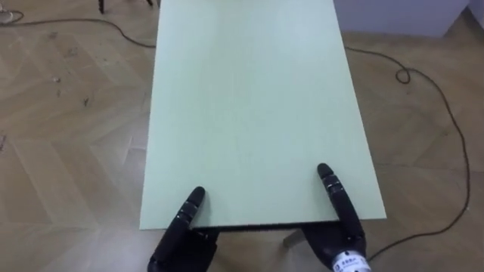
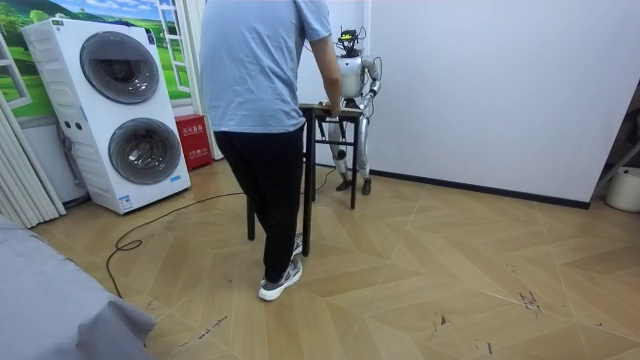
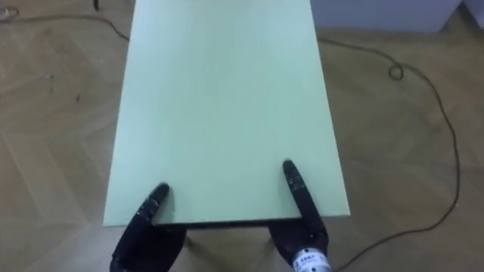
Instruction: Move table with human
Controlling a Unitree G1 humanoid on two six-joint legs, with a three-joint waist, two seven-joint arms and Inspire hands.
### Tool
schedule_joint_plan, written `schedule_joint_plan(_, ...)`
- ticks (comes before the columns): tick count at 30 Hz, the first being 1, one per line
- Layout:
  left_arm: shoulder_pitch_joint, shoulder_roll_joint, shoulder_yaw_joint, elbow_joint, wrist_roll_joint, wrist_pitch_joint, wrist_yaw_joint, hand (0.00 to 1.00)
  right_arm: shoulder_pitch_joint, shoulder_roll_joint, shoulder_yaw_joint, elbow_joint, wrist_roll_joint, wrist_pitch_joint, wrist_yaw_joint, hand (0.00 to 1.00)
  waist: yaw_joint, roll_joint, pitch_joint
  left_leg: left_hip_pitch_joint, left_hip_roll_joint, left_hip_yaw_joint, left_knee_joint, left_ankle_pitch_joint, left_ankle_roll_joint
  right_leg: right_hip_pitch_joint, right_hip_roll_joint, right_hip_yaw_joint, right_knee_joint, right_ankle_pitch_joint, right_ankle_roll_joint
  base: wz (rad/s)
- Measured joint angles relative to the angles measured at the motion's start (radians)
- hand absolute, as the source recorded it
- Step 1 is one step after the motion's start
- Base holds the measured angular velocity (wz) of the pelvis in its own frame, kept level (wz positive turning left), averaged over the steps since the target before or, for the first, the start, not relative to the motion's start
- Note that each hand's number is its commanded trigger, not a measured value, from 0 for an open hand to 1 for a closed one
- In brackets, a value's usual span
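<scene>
table (image 1: 249, 98) – between robot and person (image 2: 265, 90), who holds far end | left hand (image 1: 181, 238), right hand (image 1: 344, 219) – thumbs on top, rest under near edge, clamped on it | risk: shallow edge hold slips if person pulls ahead; table drops or tilts

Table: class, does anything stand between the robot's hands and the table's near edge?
Nothing visible does. The left hand and the right hand grip the table at its near edge, one near each corner.
</scene>
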Motion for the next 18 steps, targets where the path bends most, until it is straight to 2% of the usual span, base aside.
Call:
schedule_joint_plan(1,0.0,-0.005,0.005,0.0,0.001,0.003,0.001,1.0,-0.002,-0.002,0.0,-0.001,-0.002,-0.001,0.0,1.0,-0.022,0.016,0.0009,0.062,-0.002,-0.005,-0.077,-0.041,-0.028,-0.02,-0.001,-0.012,0.032,0.001,0.002,0.34)
schedule_joint_plan(2,0.0,-0.003,0.008,0.001,0.004,0.01,0.001,1.0,0.003,-0.003,0.001,-0.001,-0.002,-0.004,-0.002,1.0,-0.038,0.017,0.0013,0.094,-0.026,0.0,-0.176,-0.063,-0.03,-0.033,-0.01,-0.012,0.049,0.016,0.001,0.43)
schedule_joint_plan(3,0.001,-0.002,0.008,0.001,0.004,0.013,0.004,1.0,0.009,-0.002,0.004,-0.001,-0.004,-0.01,-0.002,1.0,-0.044,0.016,0.0003,0.118,-0.043,-0.004,-0.234,-0.062,-0.03,-0.036,-0.015,-0.004,0.047,0.032,-0.004,0.4)
schedule_joint_plan(4,0.001,-0.008,0.006,0.001,0.004,0.017,0.009,1.0,0.015,-0.005,0.012,-0.004,-0.001,-0.025,-0.002,1.0,-0.053,0.023,-0.0045,0.173,-0.067,-0.009,-0.377,-0.059,-0.037,-0.046,-0.015,0.024,0.025,0.073,-0.015,0.32)
schedule_joint_plan(5,-0.004,-0.014,0.005,-0.005,0.004,0.019,0.009,1.0,0.015,-0.014,0.013,-0.02,0.006,-0.028,-0.002,1.0,-0.068,0.037,-0.0102,0.202,-0.075,-0.014,-0.473,-0.062,-0.044,-0.062,-0.022,0.04,-0.009,0.102,-0.008,0.26)
schedule_joint_plan(6,-0.009,-0.018,0.005,-0.005,0.004,0.019,0.009,1.0,0.013,-0.016,0.013,-0.026,0.006,-0.031,-0.002,1.0,-0.068,0.044,-0.0103,0.204,-0.074,-0.012,-0.494,-0.069,-0.045,-0.073,-0.023,0.038,-0.009,0.106,-0.005,0.07)
schedule_joint_plan(7,-0.015,-0.024,0.006,-0.004,0.004,0.017,0.009,1.0,0.007,-0.018,0.015,-0.026,0.01,-0.033,-0.002,1.0,-0.058,0.056,-0.0103,0.215,-0.072,-0.011,-0.55,-0.092,-0.035,-0.109,-0.027,0.04,0.05,0.106,-0.005,0.06)
schedule_joint_plan(8,-0.021,-0.026,0.002,-0.004,0.014,0.011,0.011,1.0,0.008,-0.024,0.012,-0.028,0.02,-0.035,-0.002,1.0,-0.07,0.06,-0.0096,0.246,-0.076,-0.025,-0.604,-0.095,-0.026,-0.185,-0.059,0.043,0.202,0.112,0.002,0.2)
schedule_joint_plan(9,-0.027,-0.023,-0.003,0.0,0.017,0.005,0.013,1.0,0.01,-0.029,0.012,-0.027,0.024,-0.037,-0.002,1.0,-0.087,0.061,-0.006,0.26,-0.078,-0.041,-0.622,-0.097,-0.022,-0.237,-0.064,0.049,0.269,0.108,0.021,0.36)
schedule_joint_plan(10,-0.029,0.001,-0.015,-0.002,0.006,-0.014,0.013,1.0,0.012,-0.02,0.018,-0.027,0.021,-0.038,-0.003,1.0,-0.099,0.062,-0.0074,0.251,-0.086,-0.083,-0.62,-0.113,-0.005,-0.294,-0.018,0.146,0.19,0.107,0.044,0.17)
schedule_joint_plan(11,-0.028,0.019,-0.017,-0.005,-0.009,-0.026,0.01,1.0,0.012,-0.003,0.025,-0.029,0.01,-0.043,-0.003,1.0,-0.097,0.046,-0.0144,0.232,-0.103,-0.095,-0.603,-0.135,-0.006,-0.329,-0.005,0.201,0.03,0.205,0.048,0.05)
schedule_joint_plan(12,-0.03,0.017,-0.017,-0.003,-0.013,-0.029,0.007,1.0,0.013,-0.004,0.031,-0.039,-0.004,-0.05,-0.002,1.0,-0.101,0.045,-0.0103,0.23,-0.113,-0.093,-0.592,-0.153,-0.002,-0.347,-0.012,0.192,0.003,0.291,-0.001,0.0)
schedule_joint_plan(13,-0.028,0.002,-0.023,0.004,-0.016,-0.028,0.007,1.0,0.015,-0.013,0.033,-0.044,-0.005,-0.059,-0.006,1.0,-0.103,0.056,-0.0133,0.23,-0.112,-0.076,-0.573,-0.165,-0.005,-0.337,-0.025,0.159,0.009,0.293,0.006,0.0)
schedule_joint_plan(14,-0.028,-0.007,-0.025,0.012,-0.003,-0.028,0.009,1.0,0.012,-0.022,0.033,-0.037,-0.002,-0.054,-0.008,1.0,-0.093,0.054,-0.0122,0.235,-0.121,-0.064,-0.572,-0.167,-0.006,-0.328,-0.032,0.142,-0.01,0.3,-0.002,-0.06)
schedule_joint_plan(16,-0.031,-0.017,-0.024,0.037,-0.001,-0.027,0.009,1.0,0.013,-0.021,0.029,-0.021,-0.001,-0.048,-0.008,1.0,-0.094,0.052,-0.0114,0.235,-0.127,-0.064,-0.569,-0.163,-0.003,-0.307,-0.032,0.143,-0.042,0.319,0.002,-0.04)
schedule_joint_plan(17,-0.03,-0.017,-0.025,0.049,-0.004,-0.026,0.009,1.0,0.013,-0.02,0.025,-0.009,-0.001,-0.042,-0.008,1.0,-0.097,0.053,-0.011,0.235,-0.131,-0.063,-0.561,-0.161,0.001,-0.291,-0.03,0.143,-0.071,0.334,0.015,-0.05)
schedule_joint_plan(18,-0.03,-0.019,-0.026,0.053,-0.004,-0.026,0.009,1.0,0.013,-0.02,0.023,-0.005,-0.002,-0.04,-0.008,1.0,-0.097,0.051,-0.0113,0.231,-0.135,-0.061,-0.559,-0.159,0.004,-0.286,-0.03,0.146,-0.086,0.346,0.018,-0.08)
